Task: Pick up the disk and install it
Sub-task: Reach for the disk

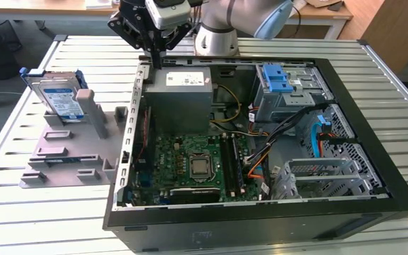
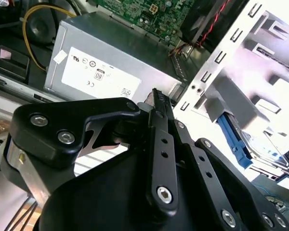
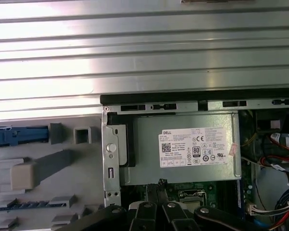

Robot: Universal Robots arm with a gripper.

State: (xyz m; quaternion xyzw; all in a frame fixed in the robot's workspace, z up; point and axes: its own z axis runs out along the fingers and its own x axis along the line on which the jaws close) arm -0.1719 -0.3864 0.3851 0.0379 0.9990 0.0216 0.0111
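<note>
The disk [image 1: 59, 99], silver with a blue-and-white label and a blue carrier, stands on edge in a grey holder [image 1: 69, 154] on the exterior view's left, outside the computer case. My gripper [image 1: 159, 62] hangs over the case's back left corner, above the grey power-supply box [image 1: 179, 98], well apart from the disk. Its fingers are shut together with nothing between them, as the second wrist view shows at the gripper [image 2: 156, 95]. In the first wrist view the gripper [image 3: 160, 183] points at the power-supply box [image 3: 183, 149], and the carrier's blue edge [image 3: 14, 136] shows beside the case.
The open computer case [image 1: 261, 215] lies on a slatted metal table [image 1: 41, 212]. Inside are the motherboard [image 1: 197, 164], cables and a metal drive cage with a blue latch [image 1: 278, 79]. Perforated bays [image 1: 331, 175] sit on the exterior view's right.
</note>
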